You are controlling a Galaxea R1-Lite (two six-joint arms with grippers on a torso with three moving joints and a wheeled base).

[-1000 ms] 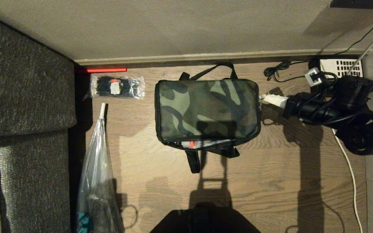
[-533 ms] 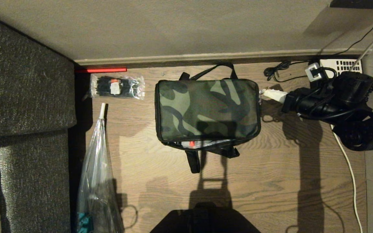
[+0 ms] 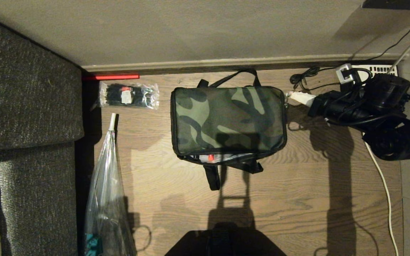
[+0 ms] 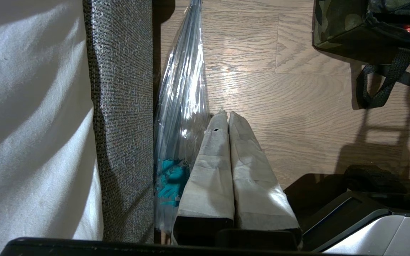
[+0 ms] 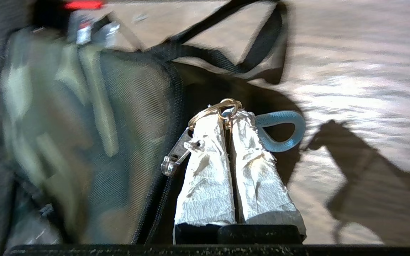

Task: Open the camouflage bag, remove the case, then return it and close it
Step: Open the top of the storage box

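Observation:
The camouflage bag [image 3: 226, 119] lies flat on the wooden floor, lid down, with a narrow gap showing along its near edge [image 3: 222, 157]. My right gripper [image 3: 290, 95] is at the bag's right side, close to the far corner. In the right wrist view this gripper [image 5: 229, 113] is shut on the zipper pull's gold ring [image 5: 214, 108], beside a blue loop [image 5: 279, 131], and the metal slider [image 5: 174, 156] sits on the bag's black zipper track. The case is hidden. My left gripper [image 4: 228, 114] hangs parked and shut, holding nothing.
A grey sofa [image 3: 27, 106] fills the left. A clear folded umbrella [image 3: 107, 199] and a packet of black ties [image 3: 128, 95] lie beside it. Cables [image 3: 304, 80] and a white cord [image 3: 383, 185] run at the right. The wall's skirting [image 3: 208, 64] is just behind the bag.
My right gripper has moved along the bag's right side toward the far wall, still shut on the zipper pull. The bag and left arm have not moved.

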